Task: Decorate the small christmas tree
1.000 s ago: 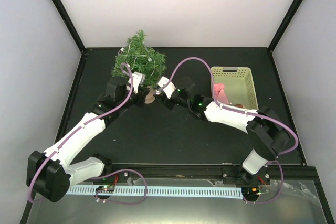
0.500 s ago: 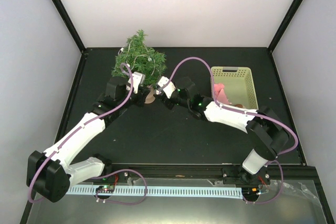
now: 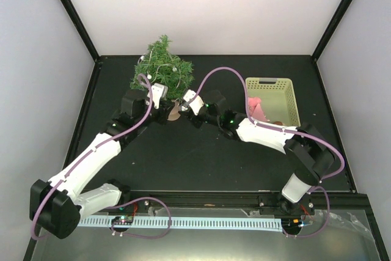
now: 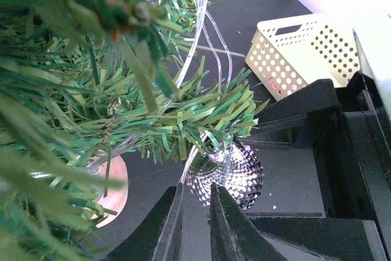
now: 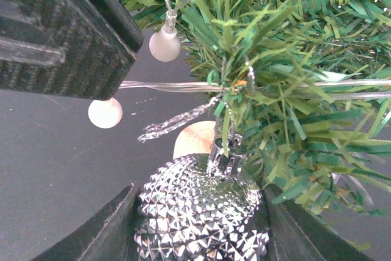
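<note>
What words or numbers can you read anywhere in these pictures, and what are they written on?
None: no word, number, brand or sign can be read in any view.
The small christmas tree, the silver bauble and the pale basket carry no writing.
The little board by the left arm's base shows only tiny specks, too small to read.

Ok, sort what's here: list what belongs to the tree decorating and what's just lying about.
Job: christmas tree, silver bauble, string of lights on the tree.
Lying about: basket, pink thing inside it, too small to identify.
</note>
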Controlling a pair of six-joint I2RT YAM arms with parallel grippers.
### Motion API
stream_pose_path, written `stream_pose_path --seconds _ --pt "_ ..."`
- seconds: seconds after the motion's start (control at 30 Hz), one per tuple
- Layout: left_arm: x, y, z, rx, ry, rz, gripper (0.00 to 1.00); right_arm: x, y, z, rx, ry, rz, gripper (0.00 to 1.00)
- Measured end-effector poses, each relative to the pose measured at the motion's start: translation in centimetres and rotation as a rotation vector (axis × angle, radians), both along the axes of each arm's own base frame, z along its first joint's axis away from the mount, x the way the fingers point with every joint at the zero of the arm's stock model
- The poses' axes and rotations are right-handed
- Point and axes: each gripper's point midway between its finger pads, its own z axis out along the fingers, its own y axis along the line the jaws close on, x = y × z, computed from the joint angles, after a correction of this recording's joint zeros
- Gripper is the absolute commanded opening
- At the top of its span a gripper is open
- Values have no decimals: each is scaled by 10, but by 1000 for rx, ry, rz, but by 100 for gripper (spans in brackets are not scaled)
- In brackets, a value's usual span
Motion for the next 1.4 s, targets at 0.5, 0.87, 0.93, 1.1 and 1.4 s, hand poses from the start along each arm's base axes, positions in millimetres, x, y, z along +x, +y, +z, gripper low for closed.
stream_pose_path --seconds 0.5,0.87,0.93,1.1,1.4 --pt "-6 1 16 -37 -29 -1 19 0 0 0 13 21 -8 62" --pt "-18 3 34 -78 -67 -15 34 -13 -8 14 40 45 0 83" --pt "-22 4 38 -85 -77 -19 38 -17 -11 17 42 52 2 97" --pt "-35 8 52 -108 -126 -30 50 -30 -24 22 42 76 -3 100" --pt "-59 17 63 -108 -217 -57 99 -40 -64 60 45 71 -120 100"
